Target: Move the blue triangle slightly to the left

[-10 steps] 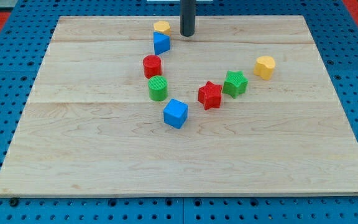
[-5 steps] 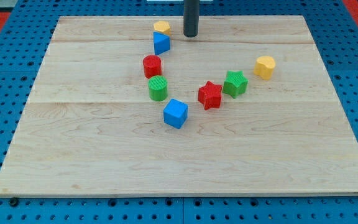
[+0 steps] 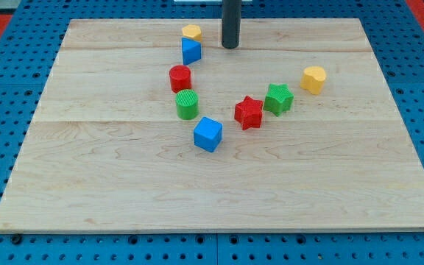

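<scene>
The blue triangle [image 3: 191,51] lies near the board's top edge, left of centre, touching a small yellow block [image 3: 191,32] just above it. My tip [image 3: 230,46] rests on the board to the triangle's right, about a block's width of bare wood away from it, at nearly the same height in the view. The dark rod rises from the tip out of the view's top.
Below the triangle a red cylinder [image 3: 180,77], a green cylinder [image 3: 187,104] and a blue cube [image 3: 207,134] run down in a line. A red star [image 3: 249,112] and green star [image 3: 278,98] touch at centre right. A yellow block [image 3: 313,79] lies further right.
My tip has moved a little to the right and slightly down the view. No block has moved.
</scene>
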Robot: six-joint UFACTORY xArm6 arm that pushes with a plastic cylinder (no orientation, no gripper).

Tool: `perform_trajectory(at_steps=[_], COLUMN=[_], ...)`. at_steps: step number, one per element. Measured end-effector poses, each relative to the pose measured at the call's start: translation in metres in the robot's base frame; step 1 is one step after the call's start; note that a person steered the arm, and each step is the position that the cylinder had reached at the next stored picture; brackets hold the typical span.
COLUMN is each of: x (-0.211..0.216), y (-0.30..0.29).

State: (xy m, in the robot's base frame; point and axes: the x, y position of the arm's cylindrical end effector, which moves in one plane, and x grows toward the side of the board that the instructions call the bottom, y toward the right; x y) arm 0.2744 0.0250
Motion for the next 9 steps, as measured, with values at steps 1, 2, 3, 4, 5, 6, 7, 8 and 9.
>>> perform_trajectory(at_steps=[1, 2, 3, 4, 5, 6, 7, 8, 9], x=[0.021, 0.028, 0.028, 0.007, 0.002, 0.016, 0.002, 0.000, 0.003], y=[-0.041, -0.043, -0.031, -0.033, -0.072, -0.149, -0.168, -0.165, -0.156])
